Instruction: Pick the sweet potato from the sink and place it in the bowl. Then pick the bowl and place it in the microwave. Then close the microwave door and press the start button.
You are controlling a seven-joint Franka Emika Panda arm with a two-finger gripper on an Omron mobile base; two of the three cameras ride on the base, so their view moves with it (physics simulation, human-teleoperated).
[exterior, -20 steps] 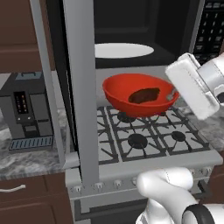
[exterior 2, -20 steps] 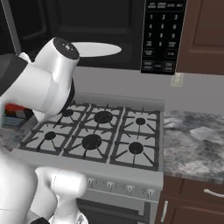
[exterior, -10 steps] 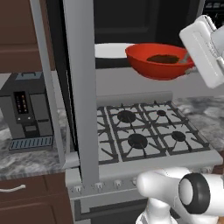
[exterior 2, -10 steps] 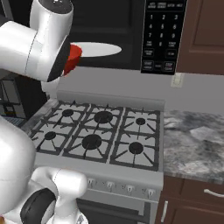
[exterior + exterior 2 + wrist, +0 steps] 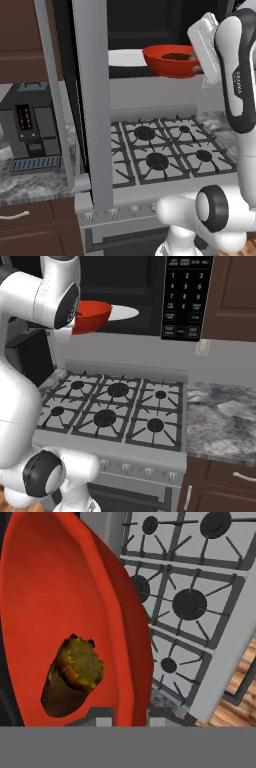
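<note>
Up close, the arm's forearm carried small white lettering, too small to read. Hand view: the claw pinched the rim of the bowl, glossy red, held aloft above the stove. Inside it lay the sweet potato, brown-skinned, cut end yellowish, resting against the bowl's wall. Beyond, the bowl hung at the mouth of the microwave, partly over the white turntable plate. Microwave door stood swung open. Keypad panel bore white button legends, the digits readable. Coffee machine sat on the counter at far left.
</note>
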